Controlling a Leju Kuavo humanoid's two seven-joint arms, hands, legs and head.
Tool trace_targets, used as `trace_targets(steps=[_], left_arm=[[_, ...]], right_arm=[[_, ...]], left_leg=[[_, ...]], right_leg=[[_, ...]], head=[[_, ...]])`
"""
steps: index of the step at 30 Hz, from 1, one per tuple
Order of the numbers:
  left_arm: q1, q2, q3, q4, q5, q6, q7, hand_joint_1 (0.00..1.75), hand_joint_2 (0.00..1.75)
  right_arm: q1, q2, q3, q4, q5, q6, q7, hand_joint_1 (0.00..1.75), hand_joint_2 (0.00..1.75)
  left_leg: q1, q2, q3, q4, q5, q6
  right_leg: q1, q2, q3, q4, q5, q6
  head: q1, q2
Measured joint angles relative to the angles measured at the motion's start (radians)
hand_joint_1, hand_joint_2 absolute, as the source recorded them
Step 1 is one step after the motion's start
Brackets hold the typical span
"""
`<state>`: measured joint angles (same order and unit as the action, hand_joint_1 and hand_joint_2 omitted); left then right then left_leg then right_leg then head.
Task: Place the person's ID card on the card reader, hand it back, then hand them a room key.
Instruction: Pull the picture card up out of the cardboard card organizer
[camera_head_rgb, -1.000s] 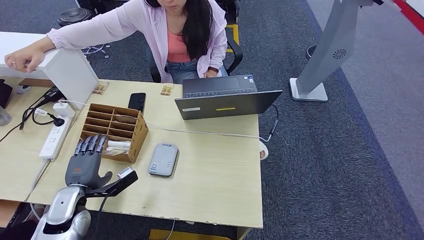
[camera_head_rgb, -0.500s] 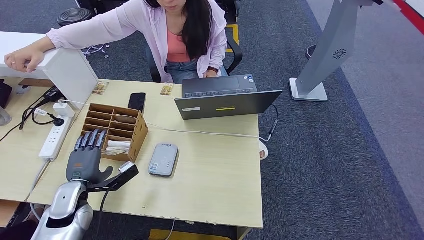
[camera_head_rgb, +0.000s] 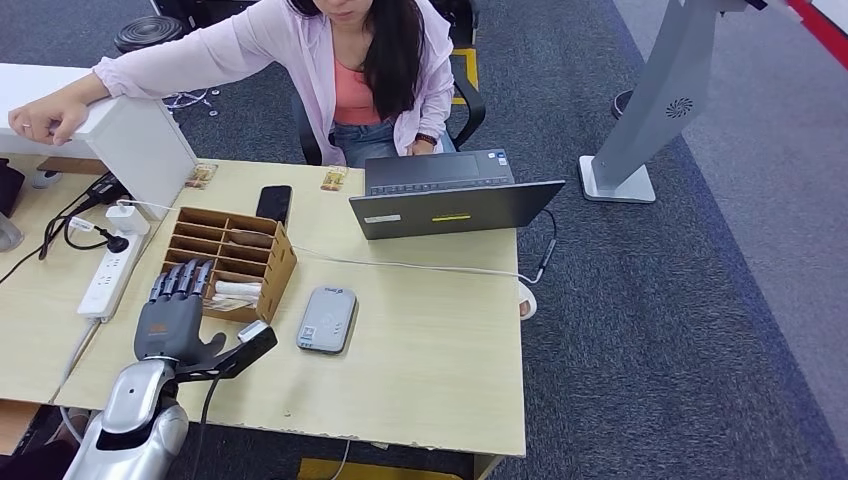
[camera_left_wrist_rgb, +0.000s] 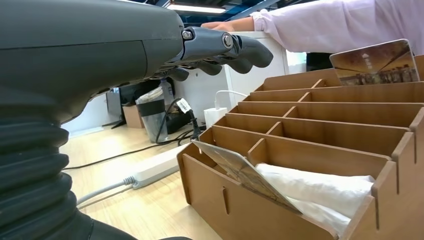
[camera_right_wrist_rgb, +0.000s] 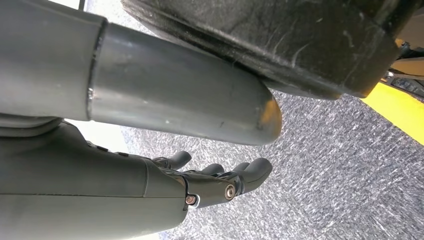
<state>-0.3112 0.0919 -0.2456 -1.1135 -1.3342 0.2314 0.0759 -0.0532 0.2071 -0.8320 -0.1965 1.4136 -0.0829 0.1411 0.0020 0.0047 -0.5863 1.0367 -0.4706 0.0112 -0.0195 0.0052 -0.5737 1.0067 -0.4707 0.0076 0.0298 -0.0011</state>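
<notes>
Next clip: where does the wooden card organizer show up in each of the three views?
Head view: the wooden card organizer sits on the table's left part, just ahead of the left hand.
Left wrist view: it takes up the picture's right and lower part, beneath the fingers.
Right wrist view: not in it.
Shared landmark: the white power strip beside the organizer.

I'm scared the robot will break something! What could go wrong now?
The left hand hovers open right at the wooden organizer, so it might bump the box or knock out the card leaning in the near slot. The power strip and its cables lie close by and could get snagged.
</notes>
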Motion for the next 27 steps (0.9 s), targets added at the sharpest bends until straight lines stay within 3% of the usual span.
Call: trace_targets(steps=[12,16,27], left_arm=[[-0.01,0.0,0.01,0.043,0.0,0.003,-0.003,0.0,1.75],[-0.009,-0.001,0.013,0.048,0.002,0.024,-0.014,1.75,1.75],[0.003,-0.01,0.027,0.042,0.016,0.106,-0.061,1.75,1.75]], right_arm=[[0.0,0.0,0.001,0.0,0.001,-0.001,0.0,0.0,0.0],[0.0,0.0,0.001,0.0,0.002,-0.001,-0.001,0.0,0.0],[0.0,0.0,0.001,0.0,0.008,-0.001,-0.004,0.0,0.0]], left_leg=[[0.0,0.0,0.0,0.0,0.0,0.0],[0.0,0.0,0.0,0.0,0.0,0.0],[0.0,0.0,0.0,0.0,0.0,0.0]], right_leg=[[0.0,0.0,0.0,0.0,0.0,0.0],[0.0,0.0,0.0,0.0,0.0,0.0],[0.0,0.0,0.0,0.0,0.0,0.0]], head=[[0.0,0.0],[0.0,0.0],[0.0,0.0]])
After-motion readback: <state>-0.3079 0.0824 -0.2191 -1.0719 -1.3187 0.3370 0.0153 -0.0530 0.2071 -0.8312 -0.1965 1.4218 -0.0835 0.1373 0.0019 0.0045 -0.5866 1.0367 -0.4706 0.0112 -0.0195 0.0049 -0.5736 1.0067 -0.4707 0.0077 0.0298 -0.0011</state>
